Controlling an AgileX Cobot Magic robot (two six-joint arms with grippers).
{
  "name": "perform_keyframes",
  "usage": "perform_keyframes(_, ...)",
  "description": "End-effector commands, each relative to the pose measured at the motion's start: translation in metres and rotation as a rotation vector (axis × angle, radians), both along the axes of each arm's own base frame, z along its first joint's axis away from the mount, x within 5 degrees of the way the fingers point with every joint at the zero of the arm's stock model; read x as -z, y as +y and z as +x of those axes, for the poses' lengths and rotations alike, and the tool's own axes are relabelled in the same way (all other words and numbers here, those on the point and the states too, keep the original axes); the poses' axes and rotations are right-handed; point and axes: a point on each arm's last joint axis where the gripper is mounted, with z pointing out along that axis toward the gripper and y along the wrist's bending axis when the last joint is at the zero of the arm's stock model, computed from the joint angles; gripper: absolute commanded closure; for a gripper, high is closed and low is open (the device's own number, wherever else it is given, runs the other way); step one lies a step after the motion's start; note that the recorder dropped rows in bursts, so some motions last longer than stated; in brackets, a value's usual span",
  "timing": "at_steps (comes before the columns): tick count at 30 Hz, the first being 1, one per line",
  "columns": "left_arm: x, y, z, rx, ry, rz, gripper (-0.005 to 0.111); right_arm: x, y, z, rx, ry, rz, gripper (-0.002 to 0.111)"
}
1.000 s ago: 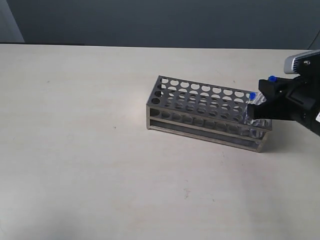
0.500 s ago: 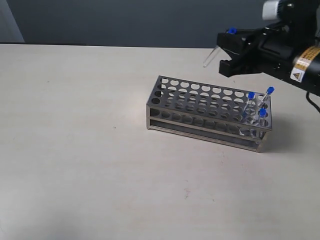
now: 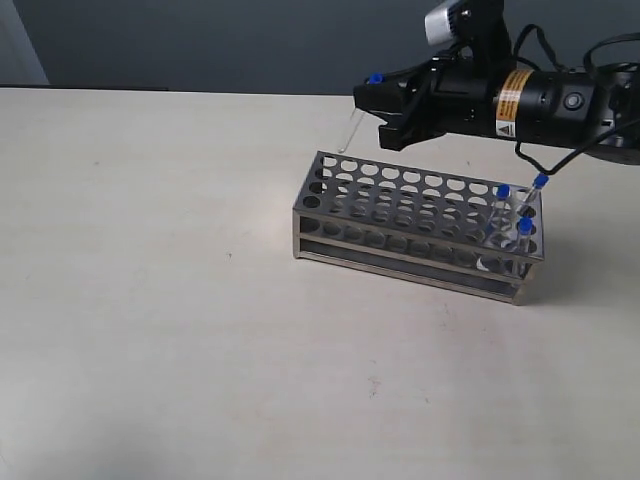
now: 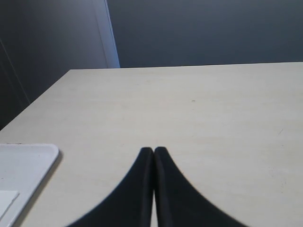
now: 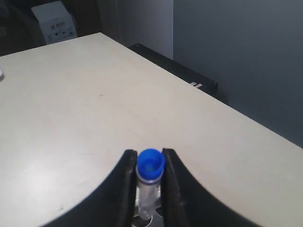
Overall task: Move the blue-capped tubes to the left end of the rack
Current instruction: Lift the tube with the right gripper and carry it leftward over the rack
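Observation:
The steel rack [image 3: 400, 215] lies across the table's middle. Three blue-capped tubes [image 3: 516, 222] stand in holes at its right end, one of them leaning. My right gripper [image 3: 372, 102] hangs above the rack's far left end, shut on a fourth blue-capped tube [image 3: 356, 118] that slants down and to the left. From the right wrist camera, that tube's blue cap [image 5: 150, 164] sits clamped between the black fingers [image 5: 127, 179], and a bit of the rack shows just under its tip. My left gripper [image 4: 154, 152] is shut on nothing over bare table, outside the exterior view.
A white tray [image 4: 19, 172] lies at the table's edge near my left gripper. A white box [image 5: 53, 21] stands beyond the far corner of the table in the right wrist view. The right arm's black body [image 3: 540, 100] spans above the rack's right half.
My right gripper lifted one blue-capped tube out of the rack's right end, rose, and carried it leftward to above the rack's left end. Three tubes stay at the right end.

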Motion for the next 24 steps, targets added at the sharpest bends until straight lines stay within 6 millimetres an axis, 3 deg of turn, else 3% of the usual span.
perform_keyframes(1, 0.0, 0.0, 0.0, 0.006, -0.012, 0.001, 0.106, 0.003, 0.003, 0.007, -0.036, 0.0, -0.008, 0.108)
perform_keyframes(15, -0.001, 0.0, 0.0, 0.007, -0.014, 0.002, 0.106, 0.025, 0.021, 0.032, -0.093, 0.001, -0.057, 0.108)
perform_keyframes(24, -0.001, 0.0, 0.0, 0.006, -0.012, 0.001, 0.106, 0.043, 0.019, 0.04, -0.066, 0.033, -0.137, 0.108)
